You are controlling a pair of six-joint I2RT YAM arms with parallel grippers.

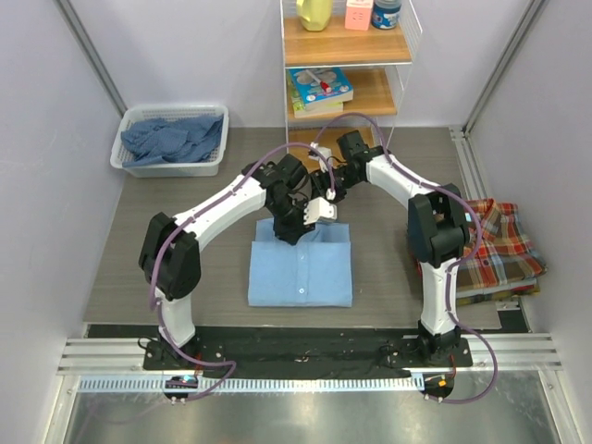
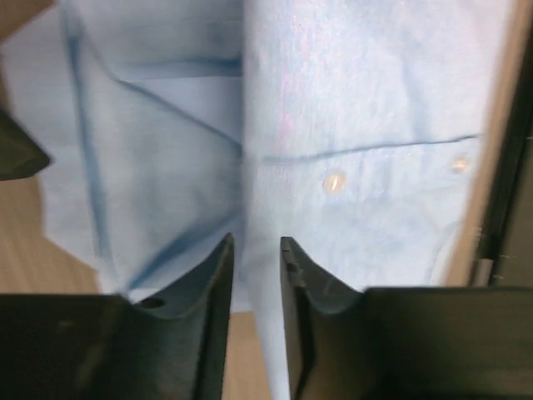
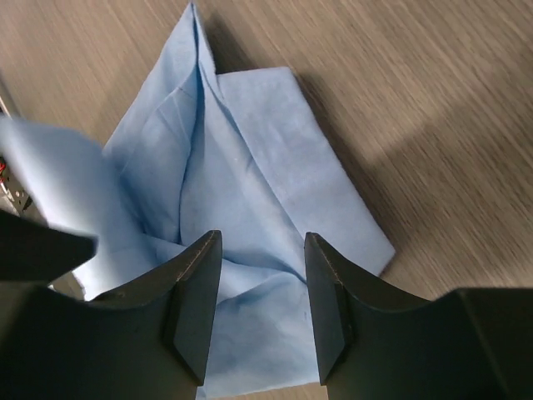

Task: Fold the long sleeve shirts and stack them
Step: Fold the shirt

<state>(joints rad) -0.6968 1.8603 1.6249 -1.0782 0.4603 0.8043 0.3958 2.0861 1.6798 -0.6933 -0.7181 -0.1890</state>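
Centrally, light blue shirt (image 1: 301, 273) on wood-grain table (image 1: 141, 285); basket (image 1: 171, 167), shelf (image 1: 347, 46) behind.

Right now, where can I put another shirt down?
The biggest bare patch of table is in front of the basket, left of the left arm. A narrower strip lies between the light blue shirt and the plaid stack, but the right arm stands there. It's crowded at the shirt's far end, where the left claw and right claw meet.

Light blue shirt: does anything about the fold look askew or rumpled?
Yes. At its far end the light blue shirt is bunched into ridges, and the right wrist view shows a pointed corner sticking out past the folded edge.
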